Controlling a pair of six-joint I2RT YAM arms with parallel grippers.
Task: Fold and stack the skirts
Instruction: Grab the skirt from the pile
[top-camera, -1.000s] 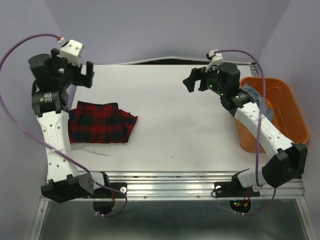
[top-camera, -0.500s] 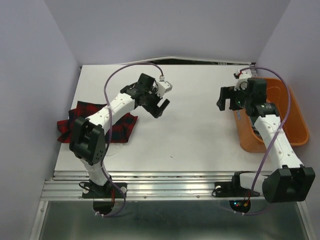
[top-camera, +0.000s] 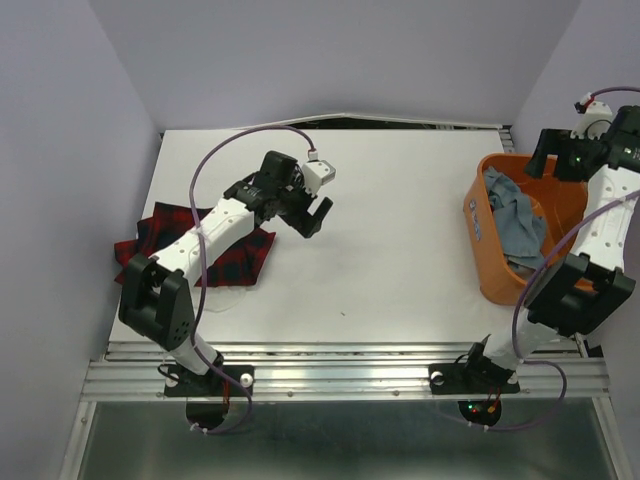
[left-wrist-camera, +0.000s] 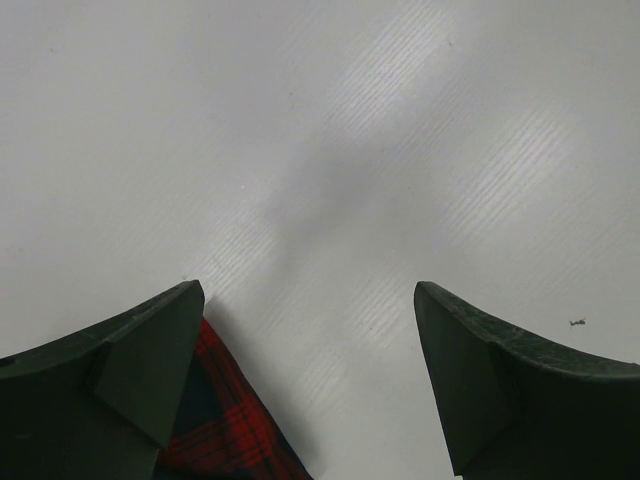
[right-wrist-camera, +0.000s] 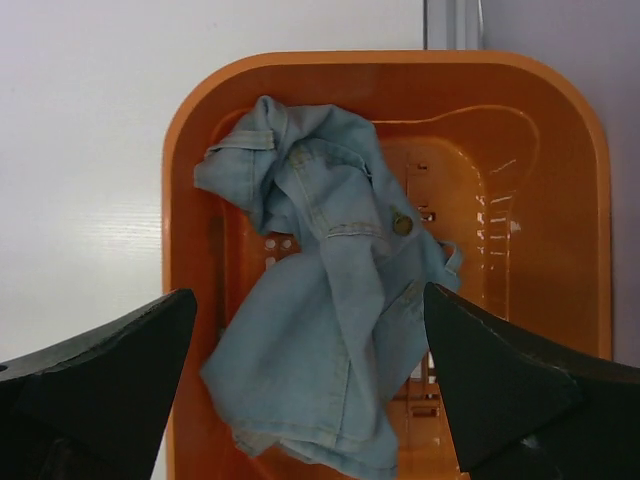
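Denim skirt (right-wrist-camera: 330, 320), light blue and crumpled, lies heaped inside the orange tub (right-wrist-camera: 190, 150) at the right edge of the desk (top-camera: 400, 200), with one metal button showing. The right arm (top-camera: 600, 200) holds its jaws directly above the heap, spread wide and empty. At the desk's left edge, the red-and-black plaid skirt (top-camera: 235, 255) lies flat and roughly folded. The left arm (top-camera: 200, 240) reaches across it, its jaws wide open and empty over bare desk just beside the plaid's corner. The white skirt cannot be made out clearly. Denim will likely feel heavy and fairly stiff for cloth, yet limp enough to drape when lifted. Its thick seamed band near the button looks the firmest place to pinch, rather than a loose fold.
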